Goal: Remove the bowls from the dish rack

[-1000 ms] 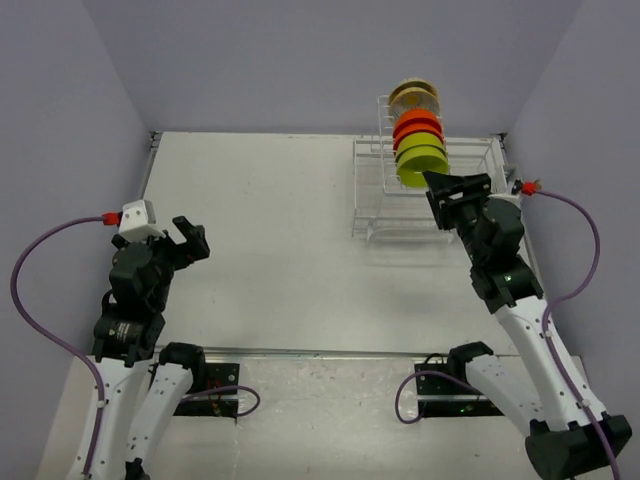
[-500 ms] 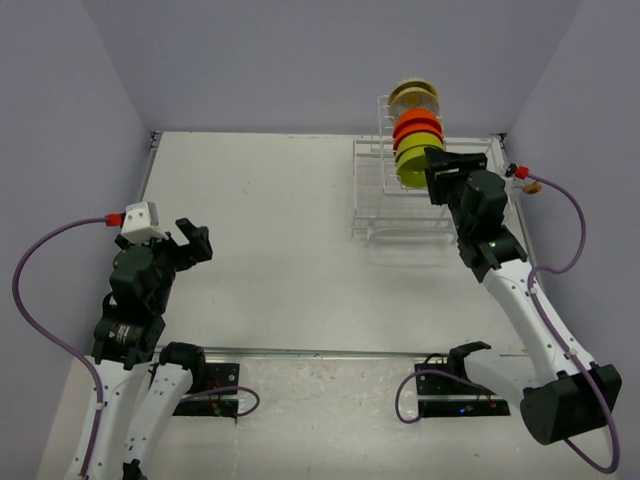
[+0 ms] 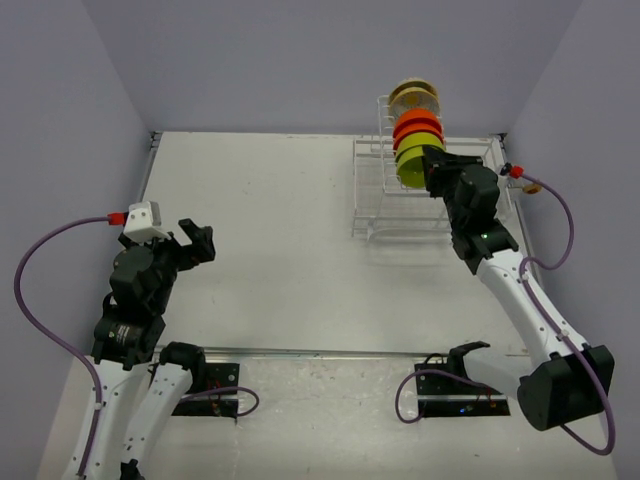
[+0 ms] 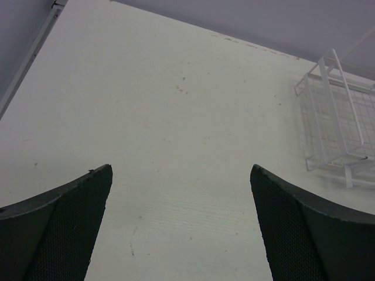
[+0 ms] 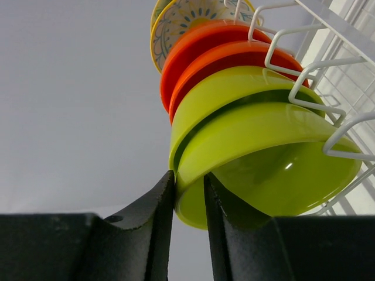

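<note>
**Spotter:** Eyes on the bowls, operator. They all stand on edge in a row in the upright wire slots of the dish rack (image 3: pixel 372 228), at the far right of the table (image 3: pixel 270 200). The front lime-green bowl (image 5: pixel 263 164) is nearest your right arm. A second lime-green bowl (image 5: pixel 234 88) sits tight behind it, then two orange-red bowls (image 5: pixel 202 44), then two patterned cream bowls (image 5: pixel 187 14) at the far end.

**Caller:** And from above?

**Spotter:** Same order there: lime-green (image 3: pixel 418 168) at the near end, orange-red (image 3: pixel 417 127) in the middle, cream (image 3: pixel 413 95) at the back. A white rack wire hooks over the front bowl's rim on the right of your wrist view.

**Caller:** Where's your right gripper?

**Spotter:** Your right gripper (image 5: pixel 188 182) is at the low edge of that front lime-green bowl. One finger (image 5: pixel 158 222) sits on the outside of the wall and the other lies inside the bowl. The jaws are closing on the rim, with the green lip in the gap between them. The bowl itself sits in its slot.

**Caller:** Left side?

**Spotter:** Your left gripper (image 3: pixel 195 240) hangs over bare table on the left, well apart from the rack. Its jaws are spread wide with nothing between them. Its wrist camera catches only a corner of the rack's low basket (image 4: pixel 337 123) at the right edge.
</note>
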{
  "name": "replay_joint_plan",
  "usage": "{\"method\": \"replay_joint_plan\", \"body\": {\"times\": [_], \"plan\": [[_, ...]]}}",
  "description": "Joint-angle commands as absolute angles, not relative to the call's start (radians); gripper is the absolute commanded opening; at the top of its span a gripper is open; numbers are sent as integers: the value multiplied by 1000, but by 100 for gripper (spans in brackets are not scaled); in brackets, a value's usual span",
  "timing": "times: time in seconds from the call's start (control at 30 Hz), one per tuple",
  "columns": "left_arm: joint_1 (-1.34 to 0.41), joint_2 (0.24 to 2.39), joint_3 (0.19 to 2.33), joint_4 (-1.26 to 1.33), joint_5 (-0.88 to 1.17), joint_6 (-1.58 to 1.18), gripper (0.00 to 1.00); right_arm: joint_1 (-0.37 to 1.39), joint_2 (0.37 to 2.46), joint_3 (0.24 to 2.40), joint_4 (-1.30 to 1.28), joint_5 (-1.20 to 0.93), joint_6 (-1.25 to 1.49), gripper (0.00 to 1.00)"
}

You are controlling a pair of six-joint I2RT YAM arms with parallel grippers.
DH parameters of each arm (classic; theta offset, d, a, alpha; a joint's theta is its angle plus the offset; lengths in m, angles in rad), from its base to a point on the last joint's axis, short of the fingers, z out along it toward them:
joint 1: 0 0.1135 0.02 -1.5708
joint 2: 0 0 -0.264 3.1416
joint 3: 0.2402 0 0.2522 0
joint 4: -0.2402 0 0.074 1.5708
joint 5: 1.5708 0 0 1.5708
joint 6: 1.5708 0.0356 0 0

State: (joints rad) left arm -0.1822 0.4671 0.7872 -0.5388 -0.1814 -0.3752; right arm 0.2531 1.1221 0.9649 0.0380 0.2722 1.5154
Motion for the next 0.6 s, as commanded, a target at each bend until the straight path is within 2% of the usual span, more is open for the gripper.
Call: {"method": "replay_joint_plan", "body": {"times": [0.0,0.1,0.57], "plan": [[-192,460,776,-495,-158,-373,100,250,1127,973,83,319,1566,27],[-193,460,776,-495,-155,-371,100,250,1115,959,83,327,1586,11],[-195,466,776,-494,-158,-373,100,250,1026,953,58,376,1611,0]]}}
